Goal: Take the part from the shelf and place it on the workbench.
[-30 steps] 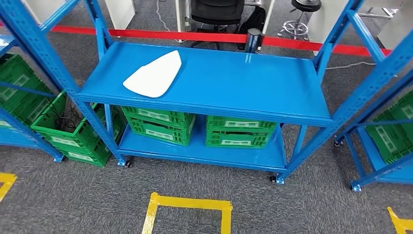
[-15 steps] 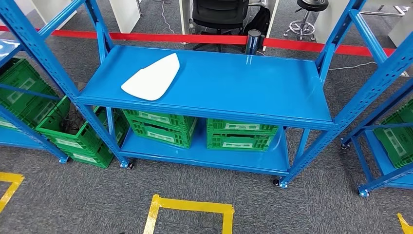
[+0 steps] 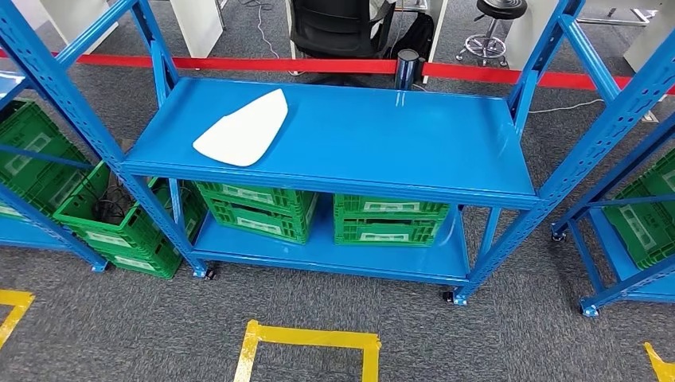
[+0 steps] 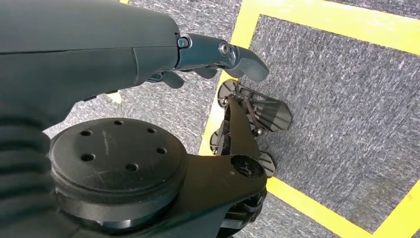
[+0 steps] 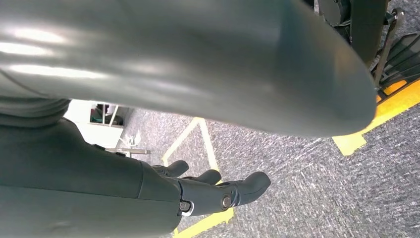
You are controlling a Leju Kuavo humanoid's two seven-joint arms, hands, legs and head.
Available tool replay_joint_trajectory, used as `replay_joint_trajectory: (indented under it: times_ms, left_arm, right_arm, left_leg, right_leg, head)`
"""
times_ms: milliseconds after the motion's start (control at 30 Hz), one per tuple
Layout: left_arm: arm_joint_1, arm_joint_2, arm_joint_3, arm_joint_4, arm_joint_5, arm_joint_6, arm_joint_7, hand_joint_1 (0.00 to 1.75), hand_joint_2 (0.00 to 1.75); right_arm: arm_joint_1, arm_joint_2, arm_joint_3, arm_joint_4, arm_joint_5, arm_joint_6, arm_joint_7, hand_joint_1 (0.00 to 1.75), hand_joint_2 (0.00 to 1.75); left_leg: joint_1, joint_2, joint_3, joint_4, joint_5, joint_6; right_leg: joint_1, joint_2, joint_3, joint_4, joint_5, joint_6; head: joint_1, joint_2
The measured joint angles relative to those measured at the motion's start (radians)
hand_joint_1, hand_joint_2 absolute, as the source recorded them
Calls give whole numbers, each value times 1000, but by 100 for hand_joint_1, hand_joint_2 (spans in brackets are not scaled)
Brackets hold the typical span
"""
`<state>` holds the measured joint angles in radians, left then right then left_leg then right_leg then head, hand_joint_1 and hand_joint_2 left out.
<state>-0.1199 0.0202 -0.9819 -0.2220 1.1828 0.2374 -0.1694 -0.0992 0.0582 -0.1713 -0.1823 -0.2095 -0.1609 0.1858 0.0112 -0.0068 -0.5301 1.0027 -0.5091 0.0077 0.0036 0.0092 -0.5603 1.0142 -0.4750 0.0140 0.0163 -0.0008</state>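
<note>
Facing blue steel shelf [image 3: 414,151]: flat white teardrop-shaped plastic part [image 3: 241,129] lies on its top deck, left side, untouched. Left hand [image 4: 198,59] and right hand [image 5: 208,191] hang empty over carpet, fingers loosely apart, probably awaiting reach.

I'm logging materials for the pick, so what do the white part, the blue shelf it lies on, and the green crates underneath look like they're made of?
White part: matte, thin, smooth-edged panel, probably moulded plastic; cannot tell for sure.
Blue shelf: glossy painted sheet metal, judging by reflections and perforated uprights.
Green crates: rigid moulded plastic, with ribbed, slotted walls and labels.
</note>
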Motion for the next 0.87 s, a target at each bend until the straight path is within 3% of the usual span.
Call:
replay_joint_trajectory:
  times_ms: [167, 300, 533, 600, 667, 733, 867]
  left_arm:
    - [0, 0, -3, 0, -16, 19, 12, 0, 175]
    - [0, 0, -4, 0, -24, 23, 17, 0, 175]
    - [22, 0, 26, -6, -156, -5, 40, 0, 175]
    - [33, 0, 49, -10, -214, -18, 48, 0, 87]
    - [44, 0, 74, -14, -267, -30, 53, 0, 0]
    - [55, 0, 103, -19, -320, -42, 60, 0, 0]
    - [76, 0, 169, -31, -416, -64, 72, 0, 0]
  right_arm:
    - [0, 0, 0, 0, -28, 15, -4, 0, 0]
    - [0, 0, 0, 0, -27, 28, -6, 0, 175]
    - [20, -1, 7, -3, 49, 87, -30, 0, 175]
    - [31, -3, 12, -7, 59, 92, -38, 0, 175]
    - [40, -4, 17, -12, 67, 96, -46, 0, 87]
    - [50, -6, 22, -17, 76, 99, -54, 0, 0]
    - [69, -10, 31, -30, 90, 106, -68, 0, 0]
  left_leg:
    - [-3, 0, 0, 0, 0, 1]
    - [-4, 0, 0, 0, 0, 1]
    - [-5, 0, 0, 0, -1, 2]
    - [-5, 0, 0, 0, -1, 2]
    - [-5, 0, 0, 0, -1, 2]
    - [-5, 0, 0, 0, -1, 2]
    - [-5, 0, 0, 0, -1, 2]
  right_leg:
    - [-3, 0, 0, 0, 0, 0]
    - [-5, 0, 0, 0, 0, 1]
    - [-5, 0, 0, -1, -1, 1]
    - [-6, 0, 0, -1, -1, 2]
    - [-6, 0, 0, -1, -1, 2]
    - [-6, 0, 1, -1, -1, 2]
    - [-6, 0, 1, -1, -1, 2]
  head:
    - [-1, 0]
    - [-1, 0]
    - [-2, 0]
    - [-2, 0]
    - [-2, 0]
    - [-2, 0]
    - [-3, 0]
